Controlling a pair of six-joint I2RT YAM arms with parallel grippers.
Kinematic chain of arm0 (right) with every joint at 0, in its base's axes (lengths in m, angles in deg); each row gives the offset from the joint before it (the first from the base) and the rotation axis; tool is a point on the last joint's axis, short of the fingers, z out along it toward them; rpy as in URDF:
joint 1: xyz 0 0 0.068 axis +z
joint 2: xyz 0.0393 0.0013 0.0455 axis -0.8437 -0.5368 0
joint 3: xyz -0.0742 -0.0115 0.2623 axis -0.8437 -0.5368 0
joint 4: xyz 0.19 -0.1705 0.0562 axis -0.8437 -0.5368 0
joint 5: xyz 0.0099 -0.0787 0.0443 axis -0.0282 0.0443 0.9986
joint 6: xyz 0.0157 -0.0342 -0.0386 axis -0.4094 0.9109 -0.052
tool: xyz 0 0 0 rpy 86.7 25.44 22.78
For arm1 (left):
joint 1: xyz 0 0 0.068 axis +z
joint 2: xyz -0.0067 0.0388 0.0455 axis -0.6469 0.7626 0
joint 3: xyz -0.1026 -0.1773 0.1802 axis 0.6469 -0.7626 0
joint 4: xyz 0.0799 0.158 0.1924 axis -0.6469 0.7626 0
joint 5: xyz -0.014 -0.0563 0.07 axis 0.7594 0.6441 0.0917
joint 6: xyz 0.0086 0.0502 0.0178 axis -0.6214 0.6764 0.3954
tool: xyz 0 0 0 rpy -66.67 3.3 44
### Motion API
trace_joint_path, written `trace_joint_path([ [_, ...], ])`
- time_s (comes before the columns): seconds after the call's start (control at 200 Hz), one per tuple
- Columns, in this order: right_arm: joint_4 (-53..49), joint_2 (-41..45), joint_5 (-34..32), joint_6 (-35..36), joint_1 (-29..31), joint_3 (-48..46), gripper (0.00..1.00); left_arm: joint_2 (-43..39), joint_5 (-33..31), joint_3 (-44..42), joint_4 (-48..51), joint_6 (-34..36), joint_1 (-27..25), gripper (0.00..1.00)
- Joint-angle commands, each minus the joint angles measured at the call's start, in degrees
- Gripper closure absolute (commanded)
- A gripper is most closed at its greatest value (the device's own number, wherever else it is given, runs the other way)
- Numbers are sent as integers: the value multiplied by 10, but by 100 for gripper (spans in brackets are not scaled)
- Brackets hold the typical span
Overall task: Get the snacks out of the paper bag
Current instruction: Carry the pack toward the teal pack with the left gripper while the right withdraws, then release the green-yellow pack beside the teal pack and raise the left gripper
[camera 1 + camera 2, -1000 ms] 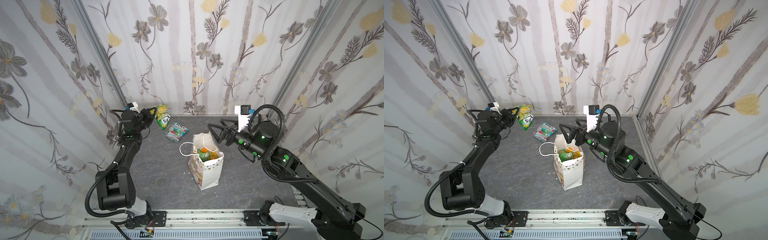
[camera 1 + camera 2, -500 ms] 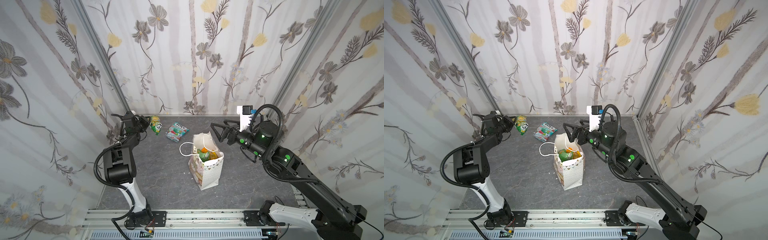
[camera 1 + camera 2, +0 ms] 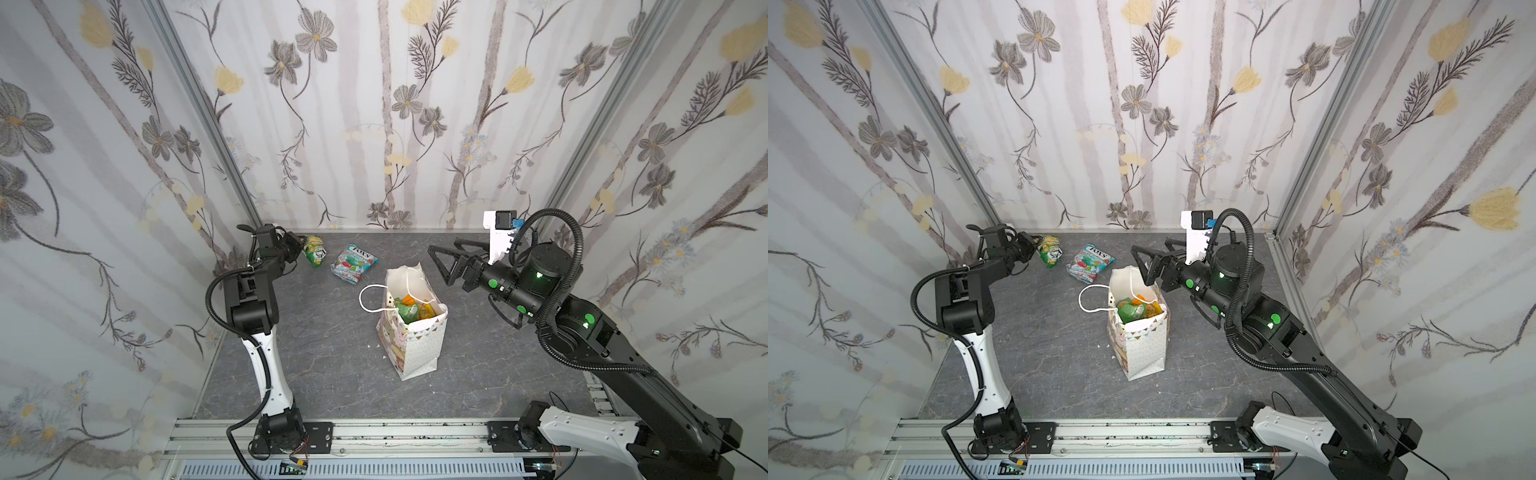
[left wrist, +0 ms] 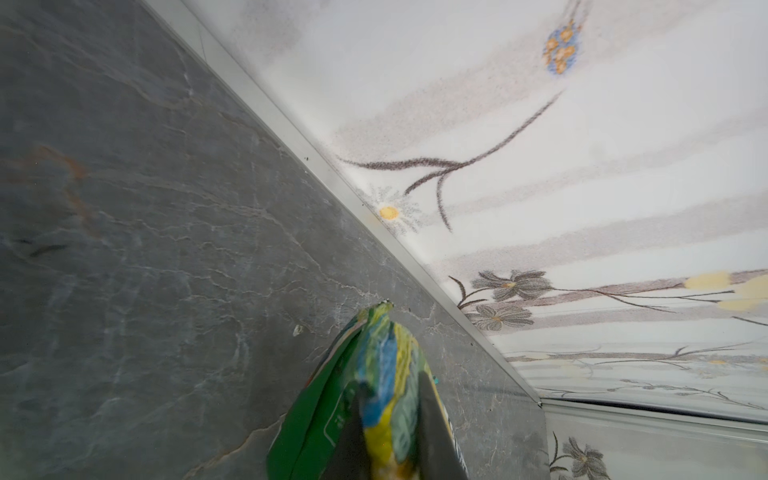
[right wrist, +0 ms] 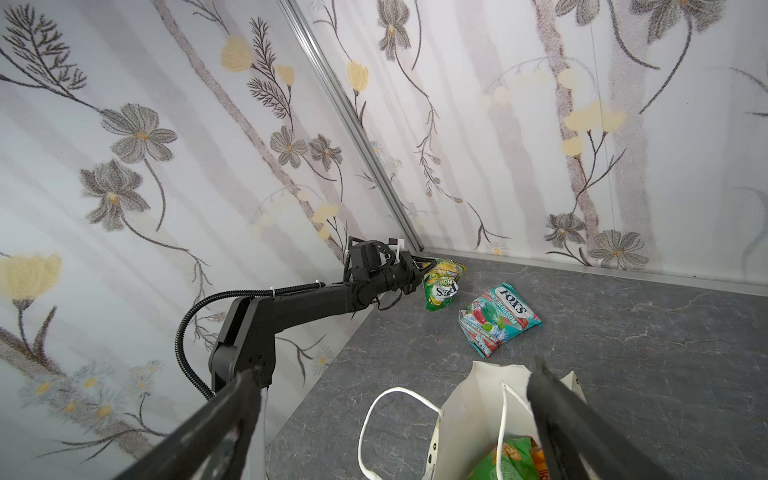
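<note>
Since a second ago the left arm (image 3: 253, 307) has folded back and sunk; left gripper (image 3: 300, 248) clenched on yellow-green packet (image 3: 314, 250), now low in the back-left corner. Right gripper (image 3: 438, 266) hardly moved, jaws spread wide and empty at the rim of the paper bag (image 3: 419, 345): upright in the middle, mouth open, green and orange packets (image 3: 409, 309) inside. Teal FOX'S packet (image 3: 354, 262) lies flat behind it.
</note>
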Motion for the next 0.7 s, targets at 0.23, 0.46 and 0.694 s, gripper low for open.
trace_joint_path([
  [0.23, -16, -3, -1, -13, -1, 17, 1, 56, 20, 65, 97, 30, -3, 77],
  [0.46, -16, -4, 2, -19, -1, 22, 1, 28, -20, 59, 162, 92, -3, 50],
  [0.694, -17, -1, 10, -21, 0, 26, 1, -15, -123, 75, 279, 170, -3, 19],
])
